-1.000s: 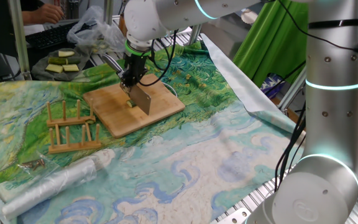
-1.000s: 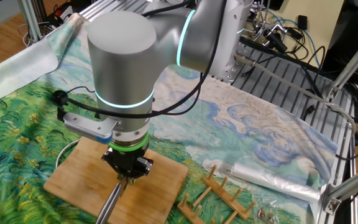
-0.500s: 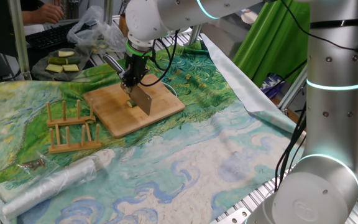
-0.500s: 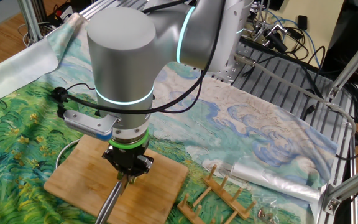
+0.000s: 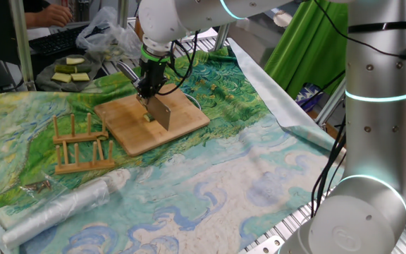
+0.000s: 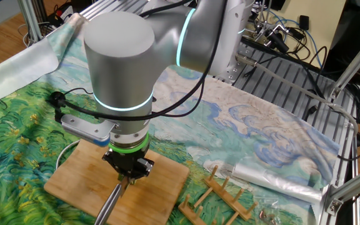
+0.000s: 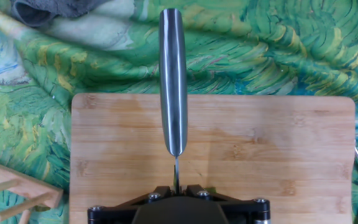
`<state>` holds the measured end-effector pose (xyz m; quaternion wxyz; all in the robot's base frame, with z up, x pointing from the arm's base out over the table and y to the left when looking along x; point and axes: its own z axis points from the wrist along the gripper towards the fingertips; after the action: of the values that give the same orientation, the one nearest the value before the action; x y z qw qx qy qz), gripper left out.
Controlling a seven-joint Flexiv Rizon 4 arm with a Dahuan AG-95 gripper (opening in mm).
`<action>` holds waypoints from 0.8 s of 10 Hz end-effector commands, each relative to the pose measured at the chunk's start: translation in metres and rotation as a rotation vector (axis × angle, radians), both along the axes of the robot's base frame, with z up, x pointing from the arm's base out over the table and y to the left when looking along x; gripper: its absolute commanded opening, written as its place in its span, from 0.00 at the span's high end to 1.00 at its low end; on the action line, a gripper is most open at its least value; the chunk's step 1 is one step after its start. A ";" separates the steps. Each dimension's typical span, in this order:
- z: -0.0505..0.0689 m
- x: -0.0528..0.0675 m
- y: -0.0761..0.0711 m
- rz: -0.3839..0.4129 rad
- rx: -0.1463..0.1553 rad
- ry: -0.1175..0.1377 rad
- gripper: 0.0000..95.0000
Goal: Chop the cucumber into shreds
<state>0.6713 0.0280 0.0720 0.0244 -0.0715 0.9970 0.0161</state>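
My gripper (image 5: 147, 90) is shut on a knife, whose steel blade (image 5: 162, 113) stands on edge on the wooden board (image 5: 129, 130). A small green cucumber piece (image 5: 147, 118) lies on the board against the blade's near side. In the hand view the knife's steel handle (image 7: 173, 81) points away over the board (image 7: 278, 149), and a sliver of green cucumber (image 7: 209, 189) shows just right of my gripper (image 7: 176, 188). In the other fixed view my gripper (image 6: 127, 177) is over the board (image 6: 74, 178) and partly hides the cucumber. No separate shreds show.
A wooden dish rack (image 5: 82, 144) stands left of the board. A plate of pale yellow-green slabs (image 5: 70, 72) is at the back left. A rolled plastic sheet (image 5: 62, 206) lies at the front left. A grey cloth (image 7: 45, 9) lies beyond the board.
The arm's upper part has shifted slightly to the left. The knife stays at the same spot on the board.
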 end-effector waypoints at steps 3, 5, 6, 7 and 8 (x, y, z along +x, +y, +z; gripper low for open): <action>0.001 -0.005 0.000 -0.014 -0.007 0.001 1.00; 0.001 -0.011 0.000 -0.014 -0.006 0.002 1.00; 0.002 -0.013 -0.001 -0.012 -0.006 0.001 1.00; 0.002 -0.013 -0.001 -0.012 -0.006 0.001 1.00; 0.002 -0.013 -0.001 -0.012 -0.006 0.001 1.00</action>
<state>0.6571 0.0259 0.0739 0.0239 -0.0649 0.9975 0.0130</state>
